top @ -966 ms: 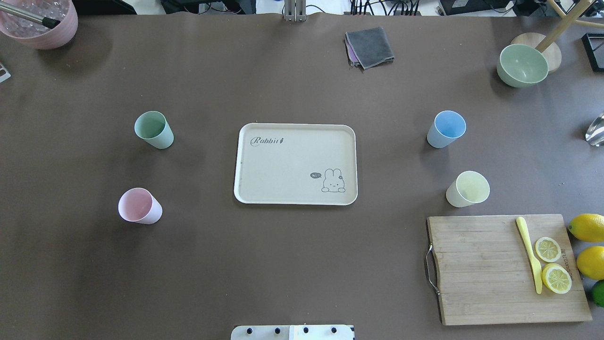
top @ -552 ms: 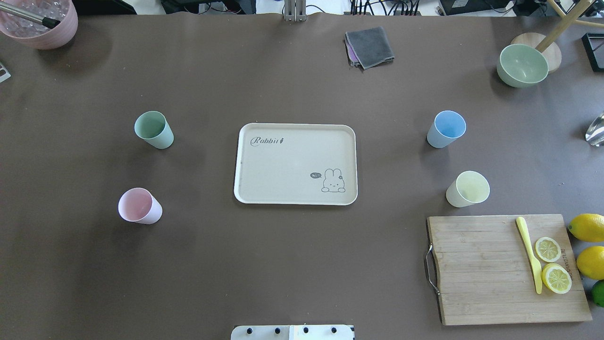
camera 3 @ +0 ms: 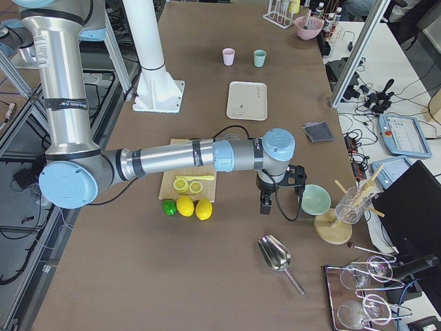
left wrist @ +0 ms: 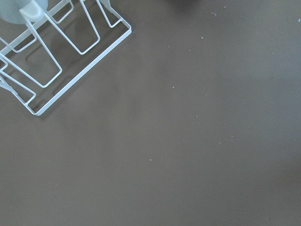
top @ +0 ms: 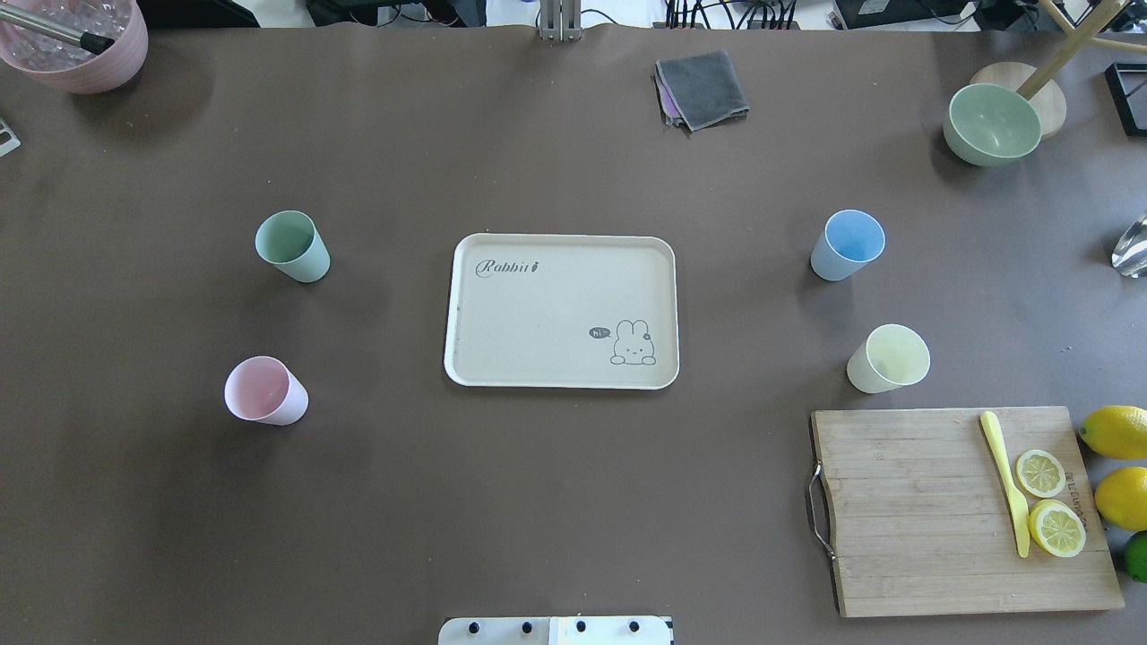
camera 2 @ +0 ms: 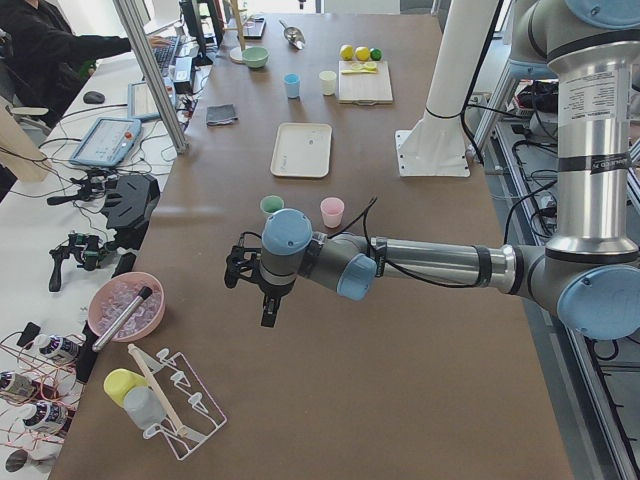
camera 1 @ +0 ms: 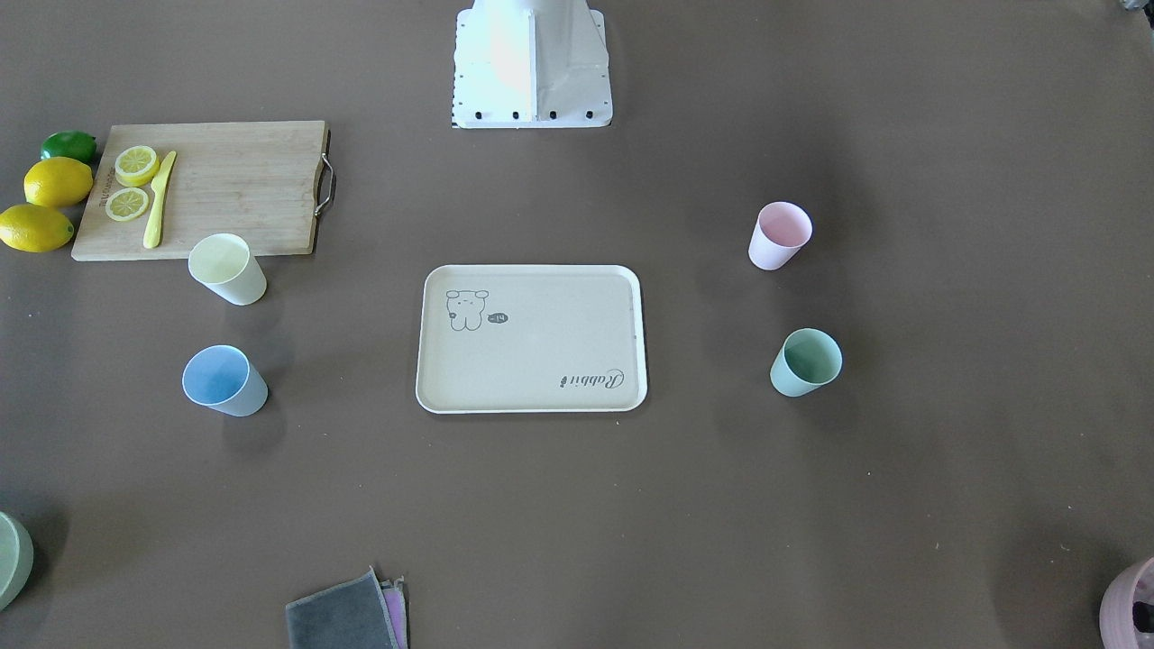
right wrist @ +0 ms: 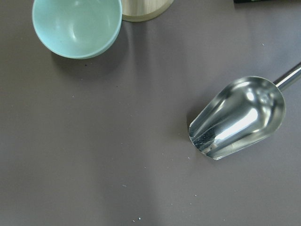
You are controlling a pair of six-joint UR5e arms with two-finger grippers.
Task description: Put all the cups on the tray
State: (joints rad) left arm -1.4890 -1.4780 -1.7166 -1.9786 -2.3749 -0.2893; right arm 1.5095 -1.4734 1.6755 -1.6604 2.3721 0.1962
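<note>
The cream tray (top: 547, 313) lies flat at the table's middle with nothing on it. All four cups stand upright on the table around it. The mint green cup (top: 291, 245) and the pink cup (top: 264, 391) are to its left. The blue cup (top: 848, 244) and the yellow cup (top: 888, 358) are to its right. My left gripper (camera 2: 269, 312) hangs over the table's far left end, well away from the cups. My right gripper (camera 3: 264, 205) hangs over the far right end. Both show only in the side views, and both are wide open.
A wooden cutting board (top: 914, 511) with lemon slices and a yellow knife lies near the yellow cup, with lemons (top: 1116, 430) beside it. A green bowl (top: 992, 123), a grey cloth (top: 702, 88) and a pink ribbed container (top: 90, 54) stand at the back. A metal scoop (right wrist: 240, 117) lies under the right wrist and a wire rack (left wrist: 51, 56) under the left.
</note>
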